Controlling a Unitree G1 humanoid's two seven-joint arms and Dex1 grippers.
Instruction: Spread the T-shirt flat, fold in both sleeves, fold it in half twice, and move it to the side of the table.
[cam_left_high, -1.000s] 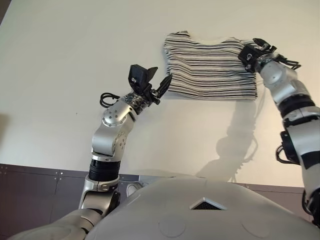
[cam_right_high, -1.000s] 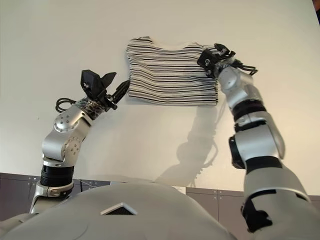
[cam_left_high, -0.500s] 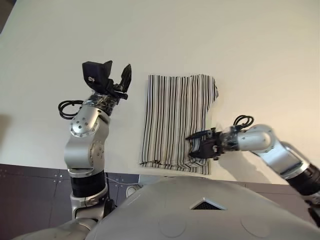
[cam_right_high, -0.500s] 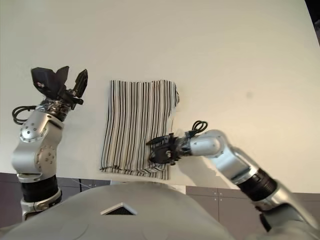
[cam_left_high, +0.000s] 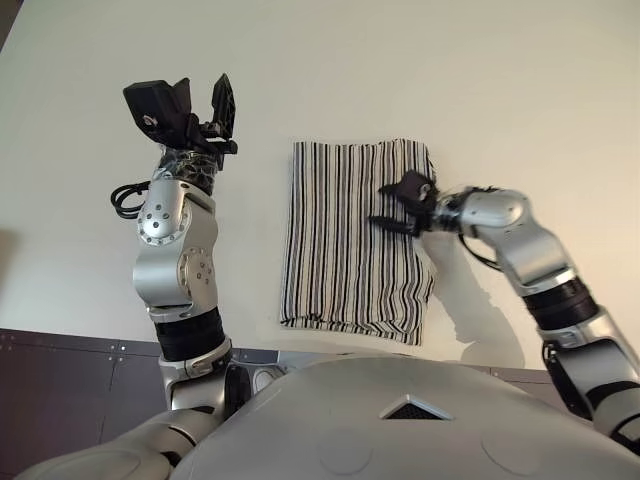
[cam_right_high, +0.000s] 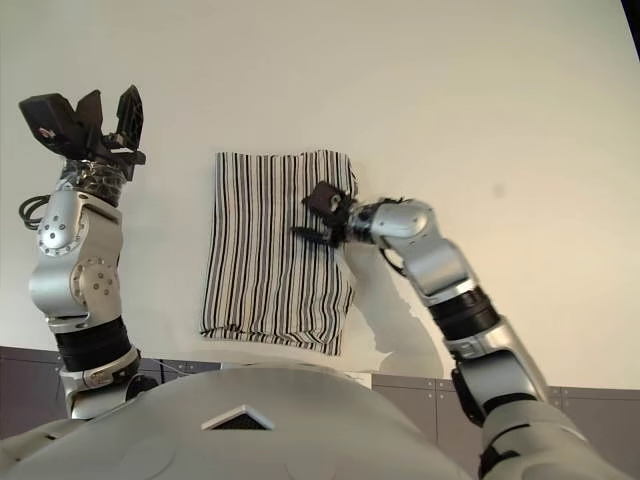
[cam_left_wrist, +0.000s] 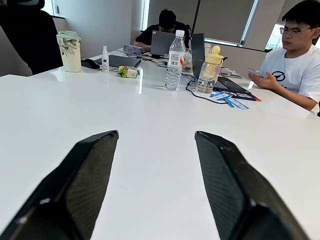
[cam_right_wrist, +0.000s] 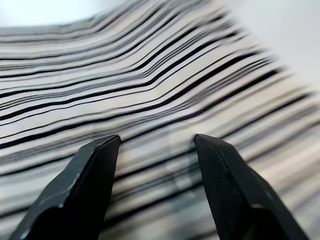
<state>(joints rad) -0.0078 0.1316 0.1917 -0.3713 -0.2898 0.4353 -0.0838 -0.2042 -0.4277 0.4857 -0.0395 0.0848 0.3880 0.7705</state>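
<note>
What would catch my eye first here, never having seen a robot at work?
A black-and-white striped T-shirt lies folded into a rectangle on the white table, close to its near edge. The right gripper is open over the shirt's far right part, while the left gripper is held up, open, to the shirt's left.

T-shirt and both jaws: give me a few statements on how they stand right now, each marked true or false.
1. The T-shirt lies folded on the table. True.
2. The left jaws grip the shirt's edge. False: they are open, raised to the shirt's left, apart from it and holding nothing.
3. The right jaws are open over the shirt's right part. True.
4. The shirt is plain white. False: it has dark and light stripes.
</note>
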